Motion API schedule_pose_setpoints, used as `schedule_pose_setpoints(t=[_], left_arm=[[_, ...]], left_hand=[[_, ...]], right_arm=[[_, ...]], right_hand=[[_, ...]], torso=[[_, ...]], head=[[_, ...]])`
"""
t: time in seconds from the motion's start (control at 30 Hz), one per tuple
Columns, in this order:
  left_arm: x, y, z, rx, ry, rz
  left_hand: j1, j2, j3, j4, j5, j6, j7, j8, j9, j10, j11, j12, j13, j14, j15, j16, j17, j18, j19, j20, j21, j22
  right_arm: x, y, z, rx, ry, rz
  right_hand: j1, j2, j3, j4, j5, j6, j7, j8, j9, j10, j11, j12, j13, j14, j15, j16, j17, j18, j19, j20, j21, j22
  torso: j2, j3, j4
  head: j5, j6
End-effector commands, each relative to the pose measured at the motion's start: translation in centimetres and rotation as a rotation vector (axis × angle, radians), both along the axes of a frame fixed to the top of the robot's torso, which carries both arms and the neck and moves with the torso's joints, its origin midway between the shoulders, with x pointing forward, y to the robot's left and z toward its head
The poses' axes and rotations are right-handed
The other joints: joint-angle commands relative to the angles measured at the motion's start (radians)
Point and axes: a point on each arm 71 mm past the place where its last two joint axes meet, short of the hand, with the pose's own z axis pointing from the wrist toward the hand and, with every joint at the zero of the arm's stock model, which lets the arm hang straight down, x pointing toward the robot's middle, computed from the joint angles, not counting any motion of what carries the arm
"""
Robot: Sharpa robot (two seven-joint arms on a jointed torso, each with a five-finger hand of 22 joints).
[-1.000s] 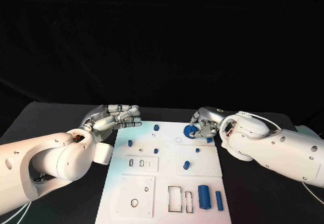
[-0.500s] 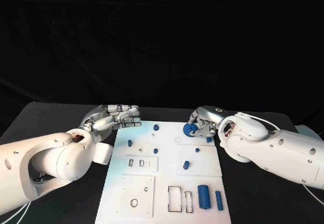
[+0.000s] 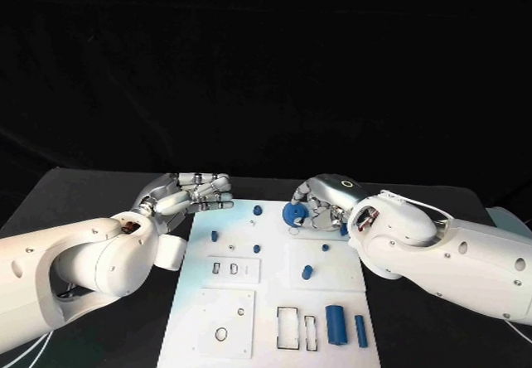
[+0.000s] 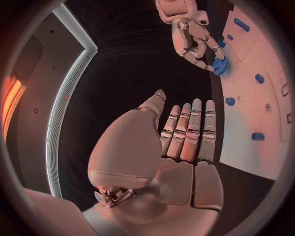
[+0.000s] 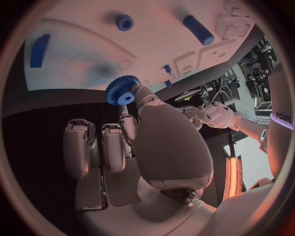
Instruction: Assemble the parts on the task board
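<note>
— Gear (image 3: 296,212) first: where is it?

— Pinched in the fingers (image 5: 142,96) of the right hand (image 3: 322,202), hovering over the far end of the task board (image 3: 270,334). The right wrist view shows its toothed rim and centre hole clearly, with a faint round outline (image 5: 86,68) on the board just beside it.

— And the left hand (image 3: 190,192)?

— Parked off the board's left edge above the bench (image 3: 98,193), fingers (image 4: 187,128) straight, side by side, holding nothing.

— So what does the next move hinge on?

— My guess: the gear's hole axis must stand upright over a blue peg on the board's left. Other blue parts, a cylinder (image 3: 335,313) among them, wait near the board's close end.
</note>
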Motion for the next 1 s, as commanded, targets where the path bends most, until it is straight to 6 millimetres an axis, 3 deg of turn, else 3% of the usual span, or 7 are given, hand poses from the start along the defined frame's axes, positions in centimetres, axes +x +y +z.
schedule_pose_setpoints(t=[0.03, 0.37, 0.53, 0.67, 0.9, 1.0], left_arm=[[0.0, -0.3, 0.1, -0.011, -0.005, -0.021], [0.2, -0.2, 0.1, -0.01, -0.007, -0.015], [0.3, 0.0, 0.0, -0.008, -0.008, -0.009], [0.4, 0.1, 0.0, -0.006, -0.01, -0.003], [0.5, 0.4, 0.0, -0.004, -0.011, 0.005], [0.5, 0.5, 0.0, -0.003, -0.012, 0.008]], left_hand=[[0.001, 0.011, 0.001, -0.006, 0.001, -0.006, 0.012, -0.005, 0.0, -0.006, -0.001, -0.005, -0.001, -0.001, 0.002, -0.005, -0.001, 0.017, -0.003, 0.002, -0.003, -0.002], [0.001, 0.011, 0.001, -0.006, 0.001, -0.006, 0.012, -0.005, 0.0, -0.006, -0.001, -0.005, -0.001, -0.001, 0.002, -0.005, -0.001, 0.017, -0.003, 0.002, -0.003, -0.002], [0.001, 0.011, 0.001, -0.006, 0.001, -0.006, 0.012, -0.005, 0.0, -0.006, -0.001, -0.005, -0.001, -0.001, 0.002, -0.005, -0.001, 0.017, -0.003, 0.002, -0.003, -0.002], [0.001, 0.011, 0.001, -0.006, 0.001, -0.006, 0.012, -0.005, 0.0, -0.006, -0.001, -0.005, -0.001, -0.001, 0.002, -0.005, -0.001, 0.017, -0.003, 0.002, -0.003, -0.002], [0.001, 0.011, 0.001, -0.006, 0.001, -0.006, 0.012, -0.005, 0.0, -0.006, -0.001, -0.005, -0.001, -0.001, 0.002, -0.005, -0.001, 0.017, -0.003, 0.002, -0.003, -0.002], [0.002, 0.011, 0.002, -0.007, 0.001, -0.006, 0.012, -0.005, 0.0, -0.007, -0.001, -0.006, 0.0, -0.002, 0.002, -0.006, -0.001, 0.017, -0.003, 0.002, -0.003, -0.002]], right_arm=[[-0.9, 1.3, 0.6, -0.008, -0.06, 0.03], [-3.1, 5.1, 0.7, -0.002, -0.053, 0.124], [-3.7, 6.6, 0.1, -0.003, -0.04, 0.158], [-3.7, 7.3, -0.4, -0.005, -0.03, 0.168], [-3.1, 7.7, -0.9, -0.007, -0.035, 0.158], [-2.6, 8.3, -1.0, -0.009, -0.042, 0.154]], right_hand=[[-0.011, 0.002, 0.007, 0.0, 0.006, 0.046, -0.031, 0.002, 0.001, 0.007, 0.002, 0.006, 0.002, 0.069, -0.005, 0.007, 0.096, -0.01, 0.006, -0.001, 0.004, 0.105], [-0.016, 0.001, 0.014, 0.003, 0.005, 0.046, -0.031, -0.001, 0.0, 0.008, 0.001, 0.006, 0.002, 0.07, -0.005, 0.007, 0.098, -0.012, 0.012, -0.002, 0.009, 0.111], [-0.017, 0.001, 0.016, 0.004, 0.005, 0.046, -0.031, -0.002, 0.0, 0.008, 0.001, 0.007, 0.003, 0.07, -0.005, 0.008, 0.099, -0.012, 0.012, -0.002, 0.01, 0.112], [-0.018, 0.001, 0.018, 0.004, 0.005, 0.046, -0.031, -0.002, -0.001, 0.009, 0.001, 0.008, 0.004, 0.07, -0.005, 0.007, 0.098, -0.012, 0.013, -0.002, 0.01, 0.113], [-0.019, 0.001, 0.02, 0.004, 0.004, 0.046, -0.031, -0.003, -0.001, 0.01, 0.001, 0.008, 0.005, 0.07, -0.005, 0.008, 0.099, -0.013, 0.014, -0.002, 0.012, 0.115], [-0.019, 0.001, 0.021, 0.004, 0.004, 0.046, -0.031, -0.003, -0.001, 0.01, 0.001, 0.009, 0.006, 0.07, -0.005, 0.009, 0.101, -0.014, 0.016, -0.002, 0.013, 0.117]], torso=[[0.0, -0.0001, 0.0012], [-0.001, -0.0018, 0.001], [0.001, -0.0008, 0.0012], [0.001, -0.0013, 0.004], [0.003, -0.0018, 0.0069], [0.004, 0.0001, 0.0072]], head=[[0.004, -0.003], [0.015, -0.008], [0.024, -0.01], [0.032, -0.013], [0.027, -0.013], [0.028, -0.014]])
